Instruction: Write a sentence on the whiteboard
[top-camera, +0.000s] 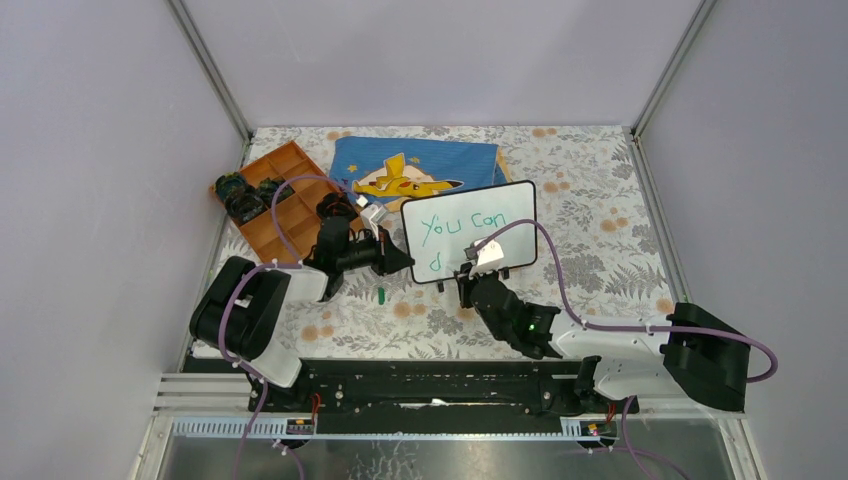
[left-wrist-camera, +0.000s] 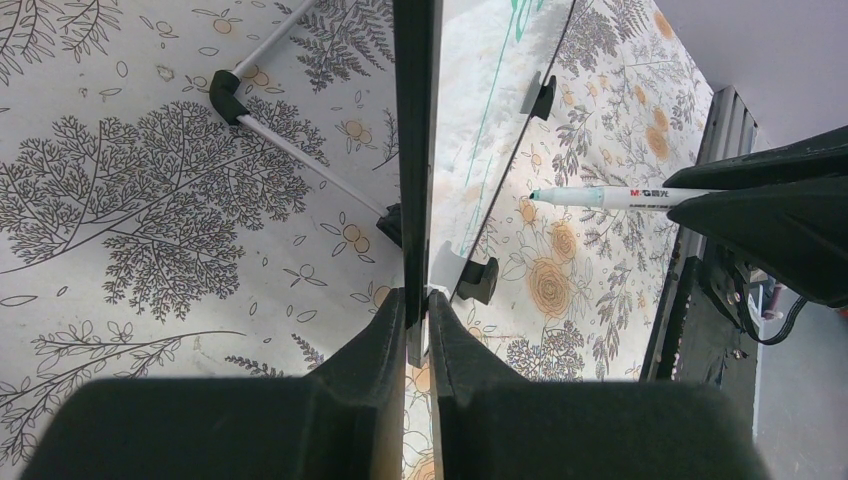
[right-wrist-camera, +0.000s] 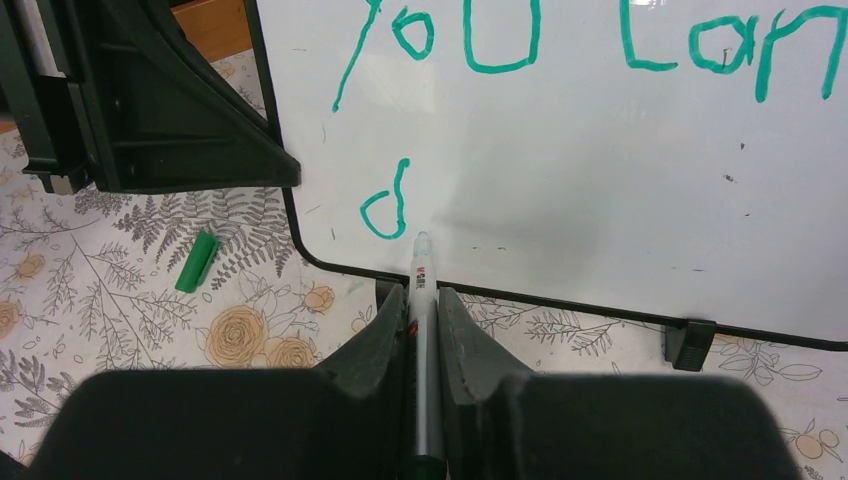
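Note:
The whiteboard (top-camera: 500, 238) stands tilted on its little feet in the middle of the table, black-framed. The sentence (top-camera: 463, 222) in green reads "You can", with a single "d" (right-wrist-camera: 385, 205) on the line below. My left gripper (left-wrist-camera: 417, 300) is shut on the board's left edge (left-wrist-camera: 415, 150); in the top view the left gripper (top-camera: 403, 262) sits at that lower left corner. My right gripper (right-wrist-camera: 422, 300) is shut on a white marker (right-wrist-camera: 421, 285), whose tip is held off the board just right of the "d". The marker (left-wrist-camera: 620, 197) also shows from the left wrist.
A green marker cap (top-camera: 381, 294) lies on the floral table in front of the board's left corner. Behind the board lies a blue Pikachu cloth (top-camera: 415, 165). An orange compartment tray (top-camera: 290, 165) holding dark parts sits at the back left. Enclosure walls stand on three sides.

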